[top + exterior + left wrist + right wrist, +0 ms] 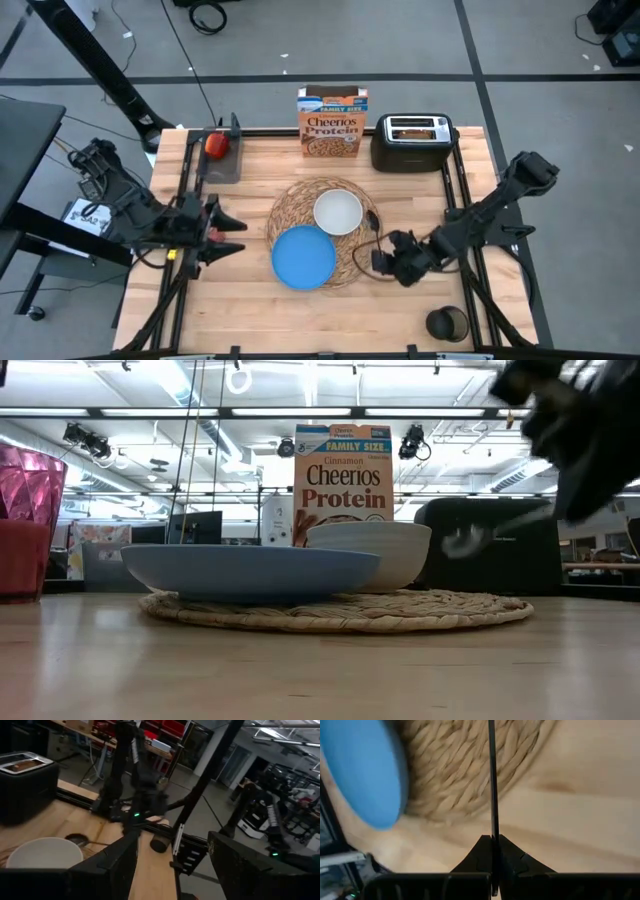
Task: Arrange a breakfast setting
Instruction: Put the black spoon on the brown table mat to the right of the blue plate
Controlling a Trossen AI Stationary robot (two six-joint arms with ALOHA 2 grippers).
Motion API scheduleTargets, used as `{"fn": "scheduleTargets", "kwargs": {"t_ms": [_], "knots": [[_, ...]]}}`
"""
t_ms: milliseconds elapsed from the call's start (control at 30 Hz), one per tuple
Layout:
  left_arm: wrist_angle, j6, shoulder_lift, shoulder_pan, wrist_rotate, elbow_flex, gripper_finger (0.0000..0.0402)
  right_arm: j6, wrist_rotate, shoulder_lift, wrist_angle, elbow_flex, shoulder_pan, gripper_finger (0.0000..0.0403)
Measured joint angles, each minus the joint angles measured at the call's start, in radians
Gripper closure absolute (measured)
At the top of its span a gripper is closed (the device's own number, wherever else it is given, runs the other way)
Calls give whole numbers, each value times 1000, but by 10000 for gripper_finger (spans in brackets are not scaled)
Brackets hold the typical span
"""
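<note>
While the woven straw placemat (322, 232) already carries the blue plate (304, 257) and small white bowl (338, 212), side by side, roughly half done by the look of it. Dark spoon (372, 235) pinched in the closed fingers of the right gripper (385, 260), hovering at the mat's right edge, not yet laid down. Left gripper (232, 236) idle just left of the mat, fingers spread, empty. Still to place: red apple (215, 145) (parked at the counter's (262, 315) far left), pink cup (25, 520), and toast (418, 130), still in the black toaster (414, 143).
</note>
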Motion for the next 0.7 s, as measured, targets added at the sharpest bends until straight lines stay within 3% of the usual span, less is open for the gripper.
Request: {"fn": "scheduleTargets", "kwargs": {"t_ms": [100,200,433,700], "knots": [[7,0,0,-7,0,0,159,1,-9,-1,143,-93,-54,393],[7,0,0,-6,0,0,159,-1,50,0,261,-121,-96,393],[8,25,0,7,-1,0,159,-7,44,25,276,-123,-154,393],[15,27,0,50,-2,0,159,-7,6,173,451,-122,-157,384]]}}
